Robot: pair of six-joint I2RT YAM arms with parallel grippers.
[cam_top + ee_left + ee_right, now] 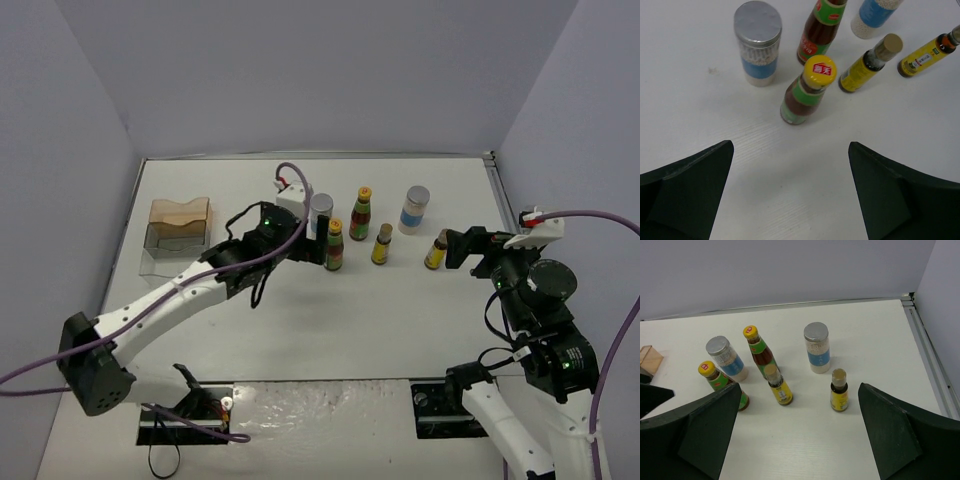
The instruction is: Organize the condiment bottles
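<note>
**Inspector:** Left gripper [790,155]?
**Assistant:** Jaws spread, empty. Dark orange-capped bottle [807,92] upright at twelve o'clock, apart.
**Inspector:** Right gripper [800,390]?
**Assistant:** Spread, empty. Yellow bottle [839,390] near, at one o'clock. Silver-lidded jar [817,347] beyond, at twelve.

A red badge with two white Chinese characters, apparently 海天, sits on the yellow cap [820,71] of the nearer dark sauce bottle [799,102], seen from the left wrist camera. White script on the red patch of the farther dark bottle [816,37] is too blurred to read. So is the fine print on the white panel of the right-hand yellow bottle [922,59]. No wording is legible on the blue band of the silver-lidded jar [758,57].
</note>
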